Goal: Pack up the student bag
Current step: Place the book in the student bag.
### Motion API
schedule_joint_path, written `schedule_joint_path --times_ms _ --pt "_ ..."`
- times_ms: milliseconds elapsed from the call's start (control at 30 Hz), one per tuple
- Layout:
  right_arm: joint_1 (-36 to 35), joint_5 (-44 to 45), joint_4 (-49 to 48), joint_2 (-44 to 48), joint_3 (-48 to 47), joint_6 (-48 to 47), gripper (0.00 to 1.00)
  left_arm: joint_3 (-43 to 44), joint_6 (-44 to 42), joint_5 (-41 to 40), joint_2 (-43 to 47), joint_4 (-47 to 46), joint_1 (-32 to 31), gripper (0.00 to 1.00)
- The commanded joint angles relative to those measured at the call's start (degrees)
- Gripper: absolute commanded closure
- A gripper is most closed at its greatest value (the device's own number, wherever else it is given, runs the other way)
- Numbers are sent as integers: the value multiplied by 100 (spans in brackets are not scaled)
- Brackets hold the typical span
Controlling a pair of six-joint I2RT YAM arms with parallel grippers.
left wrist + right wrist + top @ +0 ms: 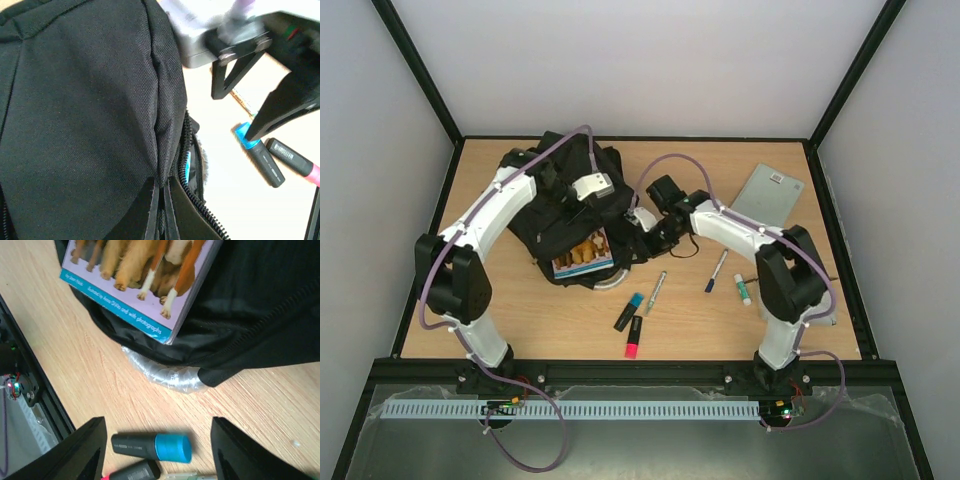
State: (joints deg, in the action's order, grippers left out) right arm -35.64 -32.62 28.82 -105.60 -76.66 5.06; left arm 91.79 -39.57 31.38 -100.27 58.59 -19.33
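The student bag (560,215) is a black backpack lying at the middle left of the table, with a dog picture book (583,255) sticking out of its near opening. My left gripper (582,197) is over the bag's top. In the left wrist view it (162,189) is shut on a raised fold of the bag's fabric (75,100), beside an open zip. My right gripper (640,238) hovers at the bag's right edge. In its own view it (158,421) is open with nothing held, above the wood between the bag (260,315) and a blue-capped highlighter (150,446).
A blue highlighter (629,311) and a pink one (634,337) lie near the front. A silver pen (656,291), a blue pen (716,271) and a white-green marker (742,289) lie to the right. A grey tablet (769,193) sits at the back right. Clear plastic (165,372) pokes from under the bag.
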Motion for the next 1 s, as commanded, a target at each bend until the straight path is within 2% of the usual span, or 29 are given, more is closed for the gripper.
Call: schedule_joint_path --times_ms 0,167,367,633,733,967 --pt "-57 490 601 674 149 -1478 45 -219 -150 346 370 -66 -18 98" --pt "-400 1296 89 1327 549 -3223 53 -161 -97 403 376 -112 -20 98" --pt "-918 1908 -570 1249 679 -4920 57 271 -296 412 253 171 -11 98" --pt "-1174 2073 -1050 604 492 -5985 57 1594 -637 652 -568 1559 -13 98" --pt "-1230 2120 -1287 343 439 -6327 55 1512 -702 684 -506 1510 -11 98" --pt "-1283 2141 -1379 -136 -12 -6447 52 1556 -610 633 -487 1436 -9 98"
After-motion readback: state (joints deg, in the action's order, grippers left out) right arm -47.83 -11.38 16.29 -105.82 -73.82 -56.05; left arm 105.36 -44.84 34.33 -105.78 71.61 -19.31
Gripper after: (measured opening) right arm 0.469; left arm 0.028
